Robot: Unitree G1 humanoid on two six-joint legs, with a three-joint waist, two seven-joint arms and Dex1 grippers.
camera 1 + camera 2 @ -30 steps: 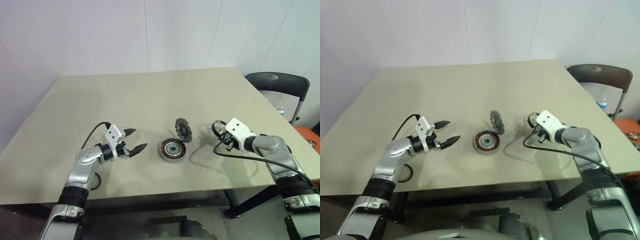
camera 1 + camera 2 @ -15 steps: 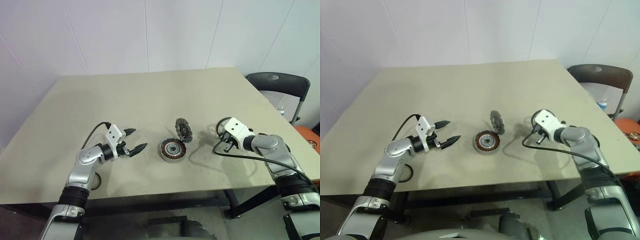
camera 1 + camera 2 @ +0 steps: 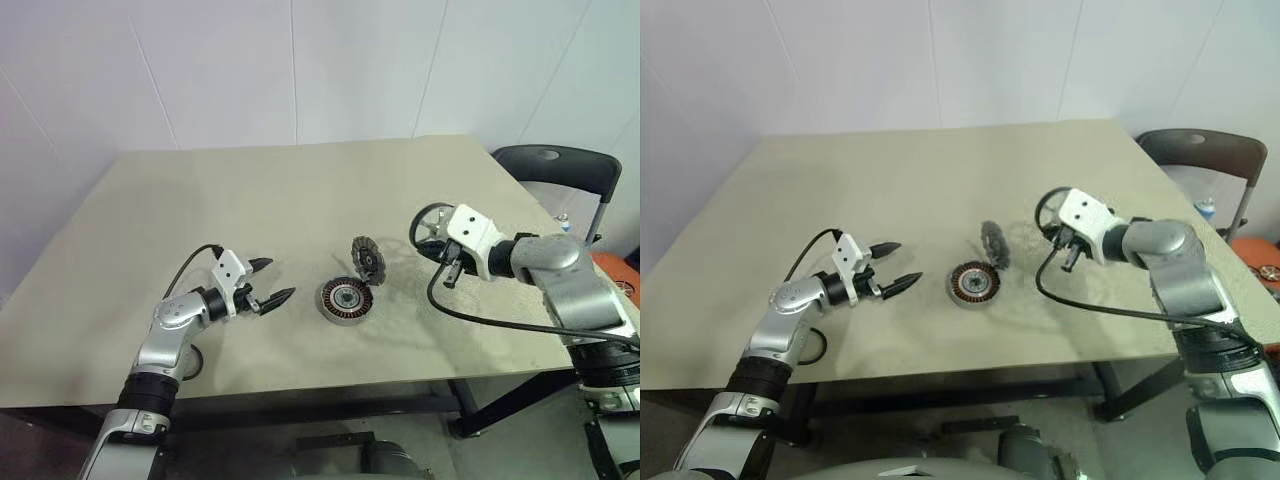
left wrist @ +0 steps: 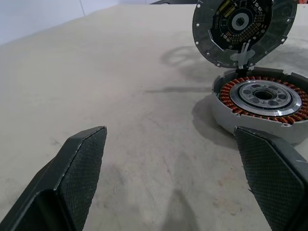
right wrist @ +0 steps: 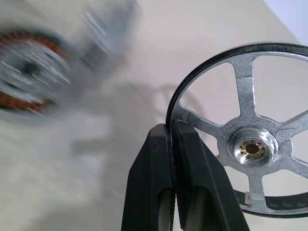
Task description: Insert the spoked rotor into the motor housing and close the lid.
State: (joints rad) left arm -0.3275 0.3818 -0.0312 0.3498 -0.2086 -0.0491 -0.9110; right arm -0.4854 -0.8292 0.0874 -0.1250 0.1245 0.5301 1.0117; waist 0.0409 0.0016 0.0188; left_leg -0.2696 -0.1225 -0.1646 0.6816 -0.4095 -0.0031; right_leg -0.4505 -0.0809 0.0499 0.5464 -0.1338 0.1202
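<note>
The motor housing (image 3: 346, 300), a thick ring with copper windings around a silver hub (image 4: 263, 98), lies on the table near its front middle. Its hinged round lid (image 3: 367, 258) stands open and upright behind it. My right gripper (image 5: 171, 131) is shut on the rim of the spoked rotor (image 3: 432, 225), a silver wheel with a dark rim (image 5: 250, 144), held in the air to the right of the housing. On the housing's left, my left gripper (image 3: 272, 280) hovers low over the table, open, with nothing between its fingers (image 4: 82, 163).
The beige table (image 3: 300, 190) stretches bare behind and to both sides of the housing. A dark chair (image 3: 555, 165) stands past the table's right edge, with an orange object (image 3: 625, 280) beside it. A black cable hangs from my right wrist.
My right gripper has closed on the rotor and lifted it off the table, up and leftward toward the housing. The left gripper has kept still.
</note>
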